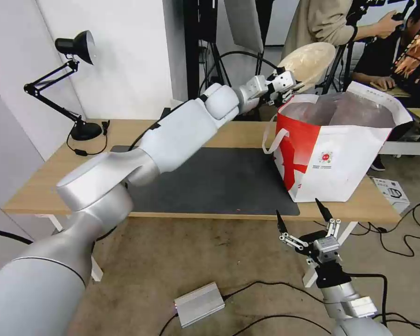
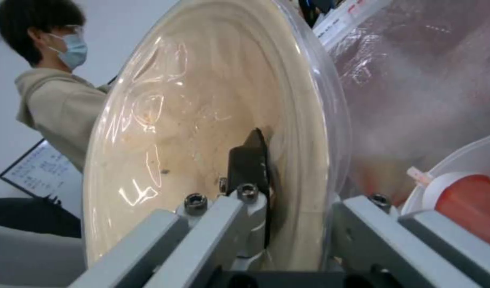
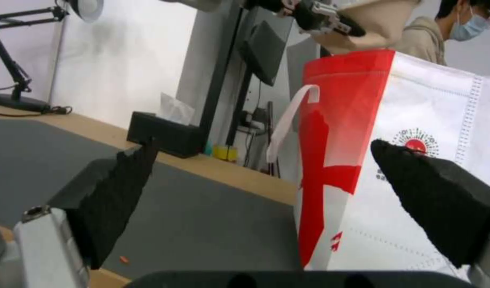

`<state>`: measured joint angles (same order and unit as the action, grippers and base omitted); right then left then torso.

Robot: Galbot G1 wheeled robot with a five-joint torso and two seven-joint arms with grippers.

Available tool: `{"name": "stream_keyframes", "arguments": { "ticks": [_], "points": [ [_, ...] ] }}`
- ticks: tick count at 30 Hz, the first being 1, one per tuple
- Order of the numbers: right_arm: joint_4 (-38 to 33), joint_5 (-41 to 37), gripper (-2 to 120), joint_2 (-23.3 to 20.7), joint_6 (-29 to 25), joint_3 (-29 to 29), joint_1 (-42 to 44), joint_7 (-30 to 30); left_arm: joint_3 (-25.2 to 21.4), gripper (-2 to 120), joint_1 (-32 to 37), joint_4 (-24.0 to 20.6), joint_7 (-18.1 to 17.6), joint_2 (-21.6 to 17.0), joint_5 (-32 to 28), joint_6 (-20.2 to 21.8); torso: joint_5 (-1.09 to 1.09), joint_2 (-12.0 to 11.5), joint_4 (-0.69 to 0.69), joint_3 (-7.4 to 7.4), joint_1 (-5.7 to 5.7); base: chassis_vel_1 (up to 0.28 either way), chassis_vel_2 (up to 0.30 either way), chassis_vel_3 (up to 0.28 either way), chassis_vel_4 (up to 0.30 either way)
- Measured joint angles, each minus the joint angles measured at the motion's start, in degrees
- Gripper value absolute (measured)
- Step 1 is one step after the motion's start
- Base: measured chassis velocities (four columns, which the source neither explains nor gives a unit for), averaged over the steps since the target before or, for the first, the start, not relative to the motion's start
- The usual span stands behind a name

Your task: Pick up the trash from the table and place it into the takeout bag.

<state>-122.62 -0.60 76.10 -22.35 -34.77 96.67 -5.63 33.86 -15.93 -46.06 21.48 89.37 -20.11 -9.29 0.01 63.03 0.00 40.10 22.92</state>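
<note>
My left gripper (image 1: 297,87) pinches the rim of the shallow beige bowl (image 1: 309,61), holding it tilted on edge above the open red-and-white takeout bag (image 1: 333,151) at the light-wood table's (image 1: 56,163) right end. My right gripper (image 1: 304,223) hangs spread wide and empty below the front edge.

The light is bright and even, with only soft shadows on the large dark grey mat (image 1: 219,182). White glare streaks lie on the shallow beige bowl (image 2: 202,132). The clear plastic behind it looks blurred.
</note>
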Motion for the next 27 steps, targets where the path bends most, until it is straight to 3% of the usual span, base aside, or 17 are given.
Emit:
{"name": "stream_keyframes", "arguments": {
  "ticks": [6, 27],
  "points": [
    [0.0, 0.0, 100, 0.0, 0.0, 0.0, 0.0, 0.0, 0.0, 2, 0.7, 1.3, -0.5, 2.0, 0.2, 0.0, 0.00, 0.0, -0.01, 0.00, 0.00, 0.000, 0.000, 0.000, 0.000],
    [0.0, 0.0, 100, 0.0, 0.0, 0.0, 0.0, 0.0, 0.3, 2, 3.9, 2.4, -2.0, 1.9, 0.2, -0.9, -0.01, 0.0, 0.01, 0.00, 0.00, 0.000, 0.000, 0.000, 0.000]
  ]
}}
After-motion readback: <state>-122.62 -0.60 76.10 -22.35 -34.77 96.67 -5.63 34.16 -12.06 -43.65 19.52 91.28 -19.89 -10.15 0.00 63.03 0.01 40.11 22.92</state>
